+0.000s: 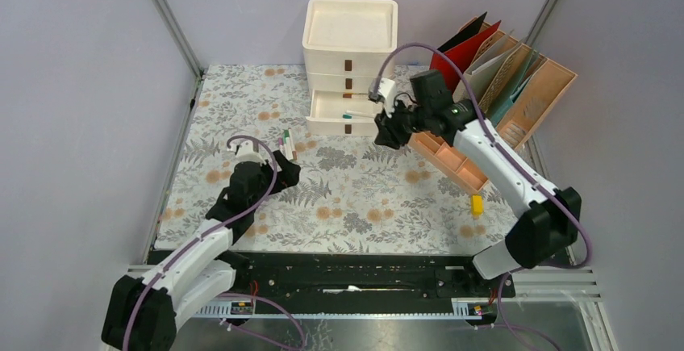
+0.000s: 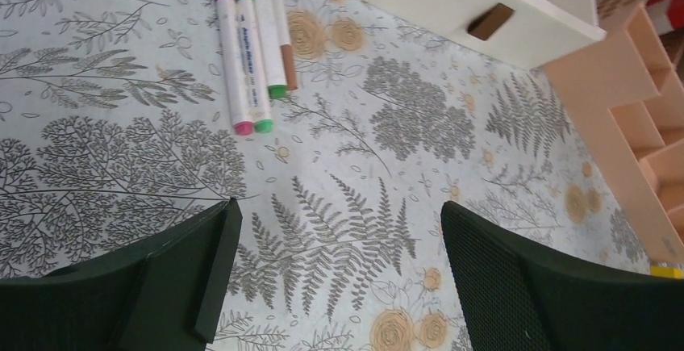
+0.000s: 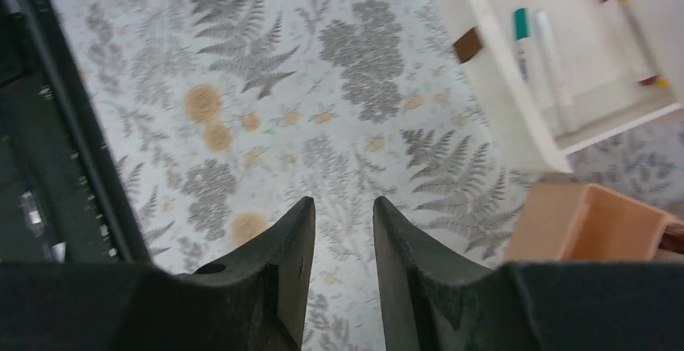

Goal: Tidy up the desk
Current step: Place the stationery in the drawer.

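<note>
Worktop: rectangular tabletop (image 1: 363, 206) under pale cloth printed with grey-green ferns and orange flowers; lay between metal rails, both arms bolted at its near edge.
Left pincer (image 2: 339, 210): stood wide and empty, hovering over bare cloth just short of the markers.
Markers: white-barrelled felt-tip markers (image 2: 250, 60) with pink, green and brown ends; lay side by side, touching, near the chest.
Chest: cream plastic three-drawer chest (image 1: 349, 52); lowest drawer (image 3: 556, 85) pulled out, a few pens inside.
Right pincer (image 3: 343, 203): parted narrowly, nothing between the fingers, above cloth in front of the open drawer.
Risk, grasp: judged likely to catch several markers at once, packed so tight; a loose one could slip and roll off.
Risk, drawer: could get nudged shut or skewed by the right arm hanging so close to its front.
Risk, arms: could collide if both reached for the drawer together.
Risk, leftover: small yellow block (image 1: 477, 204) beside the peach compartment tray (image 1: 452, 161), easily overlooked.
</note>
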`<action>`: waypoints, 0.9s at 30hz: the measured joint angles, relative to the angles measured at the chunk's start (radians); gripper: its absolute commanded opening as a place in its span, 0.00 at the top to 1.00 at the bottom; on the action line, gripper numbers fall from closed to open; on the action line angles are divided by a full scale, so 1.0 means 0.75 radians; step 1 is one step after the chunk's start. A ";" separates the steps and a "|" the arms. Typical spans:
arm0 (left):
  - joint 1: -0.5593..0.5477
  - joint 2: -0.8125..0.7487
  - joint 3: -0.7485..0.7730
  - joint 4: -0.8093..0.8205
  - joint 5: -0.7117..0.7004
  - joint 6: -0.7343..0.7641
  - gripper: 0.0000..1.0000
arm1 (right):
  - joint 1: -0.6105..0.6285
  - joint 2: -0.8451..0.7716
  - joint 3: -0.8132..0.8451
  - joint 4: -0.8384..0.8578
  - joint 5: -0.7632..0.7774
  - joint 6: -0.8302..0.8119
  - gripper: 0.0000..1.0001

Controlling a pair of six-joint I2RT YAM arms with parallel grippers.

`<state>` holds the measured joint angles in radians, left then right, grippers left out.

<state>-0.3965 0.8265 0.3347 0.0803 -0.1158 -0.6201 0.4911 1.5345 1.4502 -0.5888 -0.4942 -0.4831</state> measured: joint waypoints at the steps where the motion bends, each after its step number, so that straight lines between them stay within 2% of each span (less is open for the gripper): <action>1: 0.025 0.031 0.009 -0.004 0.011 -0.009 0.01 | -0.016 -0.037 -0.045 -0.001 -0.055 0.002 0.61; 9: 0.101 0.370 0.228 -0.085 -0.016 -0.047 0.03 | -0.137 -0.255 -0.376 0.079 -0.308 0.030 0.61; 17: 0.117 0.694 0.475 -0.245 -0.145 -0.068 0.27 | -0.179 -0.287 -0.444 0.171 -0.400 0.045 0.62; 23: 0.146 0.845 0.543 -0.270 -0.185 -0.070 0.51 | -0.185 -0.288 -0.475 0.189 -0.428 0.048 0.62; 27: 0.163 0.944 0.602 -0.286 -0.203 -0.055 0.57 | -0.187 -0.288 -0.482 0.206 -0.443 0.048 0.62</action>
<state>-0.2745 1.5345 0.7864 -0.1345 -0.2680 -0.6617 0.3511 1.3182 1.0885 -0.4343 -0.8261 -0.4473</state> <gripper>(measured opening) 0.479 0.382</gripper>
